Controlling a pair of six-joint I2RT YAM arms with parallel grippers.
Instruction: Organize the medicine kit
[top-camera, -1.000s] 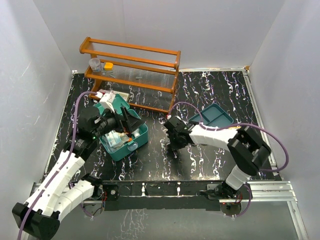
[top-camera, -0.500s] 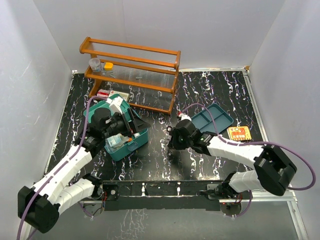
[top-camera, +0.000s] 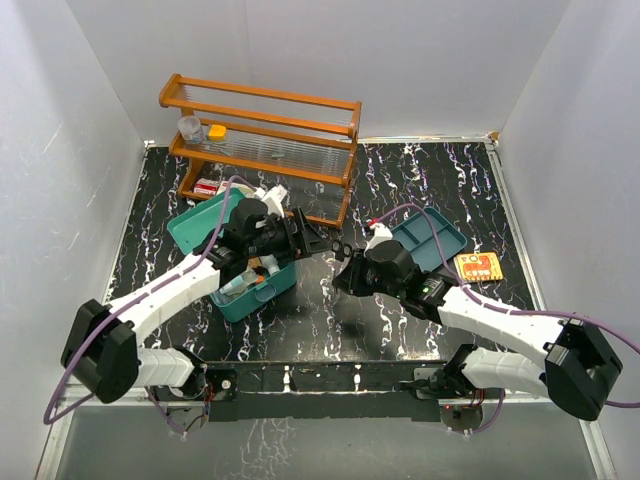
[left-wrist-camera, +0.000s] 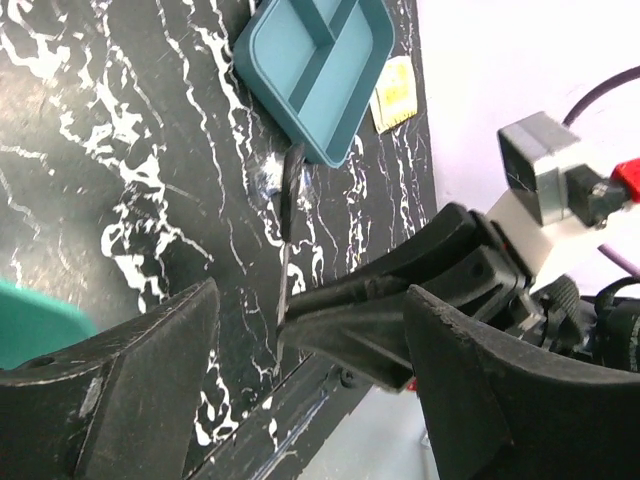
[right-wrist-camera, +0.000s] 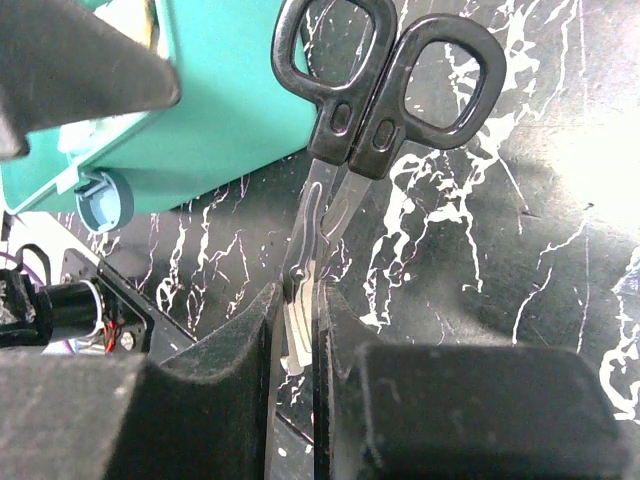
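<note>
We are clamping one pair of scissors (right-wrist-camera: 370, 110) in our right fingers (right-wrist-camera: 200, 400), our left fingers (left-wrist-camera: 150, 380) standing apart near its handles. One medicine kit (top-camera: 240, 300) is sitting open at left, bare surface (top-camera: 310, 322) beside it.

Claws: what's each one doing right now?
Left claw: open, holding nothing, scissors just ahead.
Right claw: shut on the scissors' blades.

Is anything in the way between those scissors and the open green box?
Only the left gripper: open, it reaches from beside the medicine kit toward the scissors, which the right gripper holds by the blades.
</note>
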